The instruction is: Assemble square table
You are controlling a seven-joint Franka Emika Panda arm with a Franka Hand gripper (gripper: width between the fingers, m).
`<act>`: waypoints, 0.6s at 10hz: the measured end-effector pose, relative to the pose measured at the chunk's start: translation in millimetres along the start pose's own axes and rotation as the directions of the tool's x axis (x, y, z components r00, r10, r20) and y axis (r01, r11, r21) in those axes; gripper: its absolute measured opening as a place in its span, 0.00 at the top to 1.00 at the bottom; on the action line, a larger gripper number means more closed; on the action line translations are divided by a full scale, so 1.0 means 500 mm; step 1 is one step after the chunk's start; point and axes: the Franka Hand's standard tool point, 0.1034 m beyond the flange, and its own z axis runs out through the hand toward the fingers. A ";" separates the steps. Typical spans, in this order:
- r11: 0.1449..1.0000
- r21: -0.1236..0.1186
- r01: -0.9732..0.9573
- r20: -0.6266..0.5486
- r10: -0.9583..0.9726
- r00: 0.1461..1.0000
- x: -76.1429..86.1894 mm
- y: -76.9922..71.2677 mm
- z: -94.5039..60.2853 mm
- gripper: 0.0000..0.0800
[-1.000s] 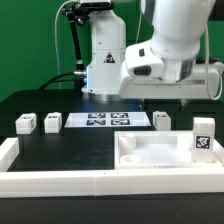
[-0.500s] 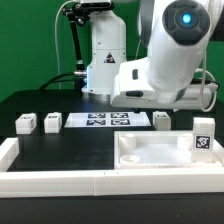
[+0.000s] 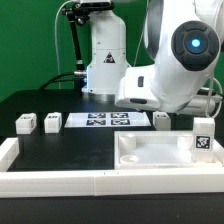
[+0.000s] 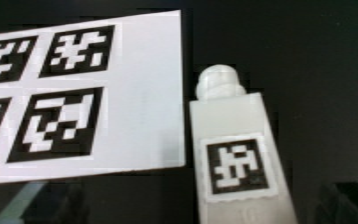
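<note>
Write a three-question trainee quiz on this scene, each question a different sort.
1. Count: how many legs lie on the exterior view's left of the marker board?
2. True or false: the tabletop lies apart from the marker board.
3. Pick one: in the wrist view, what lies beside the marker board? A) a leg B) the tabletop C) nothing

Key: 1. two; 2. true; 3. A
</note>
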 end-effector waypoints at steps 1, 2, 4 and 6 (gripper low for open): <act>1.000 0.002 -0.003 0.000 0.003 1.000 0.001 0.002 0.000 0.19; 1.000 0.004 -0.002 0.001 0.002 1.000 0.001 0.003 0.000 0.19; 1.000 0.010 0.030 0.000 -0.030 1.000 -0.002 -0.002 0.006 0.19; 0.995 0.068 0.077 -0.008 -0.077 0.997 -0.002 -0.013 -0.004 0.19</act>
